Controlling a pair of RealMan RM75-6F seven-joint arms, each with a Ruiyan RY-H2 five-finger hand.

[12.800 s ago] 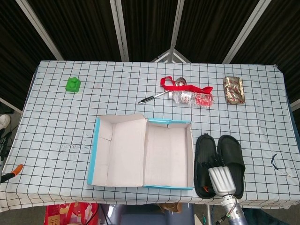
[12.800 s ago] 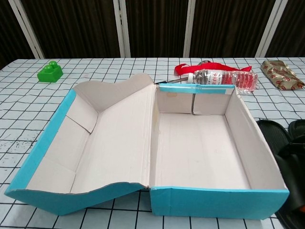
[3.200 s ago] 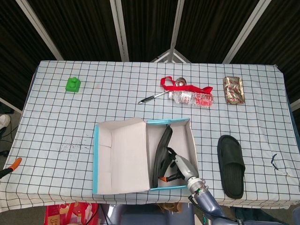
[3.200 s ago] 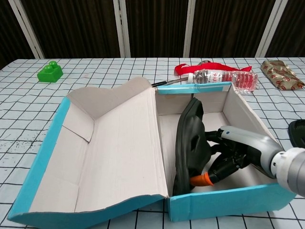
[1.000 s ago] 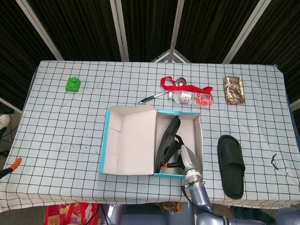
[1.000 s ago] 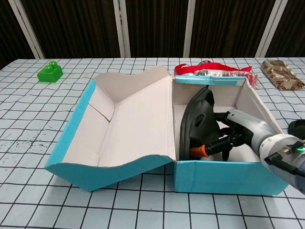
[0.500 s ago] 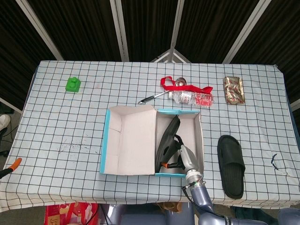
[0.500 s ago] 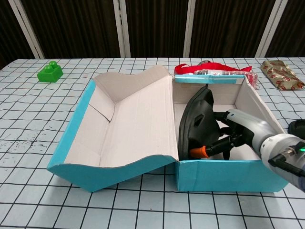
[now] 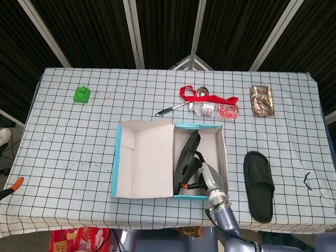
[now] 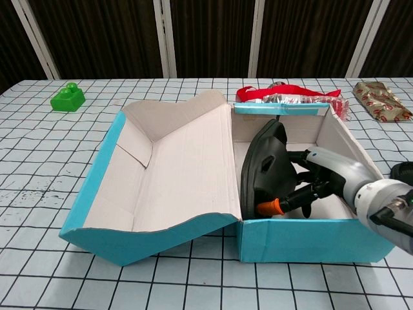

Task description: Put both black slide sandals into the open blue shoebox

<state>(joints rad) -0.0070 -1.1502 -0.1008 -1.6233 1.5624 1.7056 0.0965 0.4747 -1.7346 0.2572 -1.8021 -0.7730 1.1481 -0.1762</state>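
The open blue shoebox (image 9: 119,157) sits near the table's front edge, its lid folded out to the left. One black slide sandal (image 9: 188,152) stands on its side inside the box (image 10: 303,239), leaning against the left wall. My right hand (image 9: 205,176) reaches into the box from the front right and grips this sandal (image 10: 266,161) on its strap side. In the chest view the right hand (image 10: 316,177) shows an orange fingertip against the sandal. The second black sandal (image 9: 258,178) lies flat on the table right of the box, just visible at the chest view's edge (image 10: 403,173). My left hand is barely visible.
A green block (image 9: 81,94) sits at the far left. A clear bottle (image 9: 215,110) with a red ribbon (image 9: 195,94) and a ladle (image 9: 170,110) lie behind the box. A foil packet (image 9: 261,101) is at the back right. My left hand's orange fingertip (image 9: 13,186) pokes in at the left edge.
The sandal came off the table into the box, and the box slid back and to the right. In the last second almost nothing has moved.
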